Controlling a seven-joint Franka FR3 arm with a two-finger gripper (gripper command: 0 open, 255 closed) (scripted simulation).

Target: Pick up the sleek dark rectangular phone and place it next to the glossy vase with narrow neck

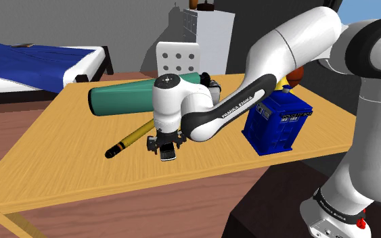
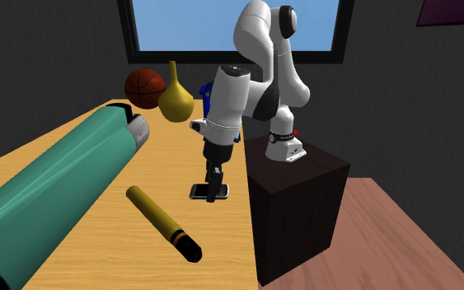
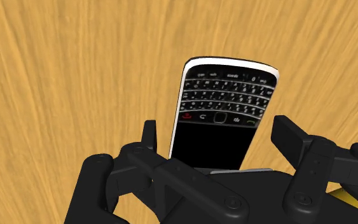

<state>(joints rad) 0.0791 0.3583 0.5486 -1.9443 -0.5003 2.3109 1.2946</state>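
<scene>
The phone (image 3: pixel 225 102), a black keypad handset with a pale rim, lies flat and face-up on the wooden tabletop (image 1: pixel 60 155), close to the edge by the robot's stand (image 2: pixel 300 198). The tool (image 3: pixel 219 137) is lowered over it with its fingers spread, one along each long side, neither appearing to touch, so nothing is gripped yet. The handset looks slightly skewed to the fingers, so closing could twist it or push it sideways; it is thin, and a pinch set too high would likely slip off. A yellow-and-black stick (image 2: pixel 162 222) lies near, and a large green cylinder (image 2: pixel 49 189) beyond. The yellow narrow-necked vase (image 2: pixel 175 97) stands well apart, beside a basketball (image 2: pixel 145 86); a low carry could knock the vase over, or set the phone down touching it.
</scene>
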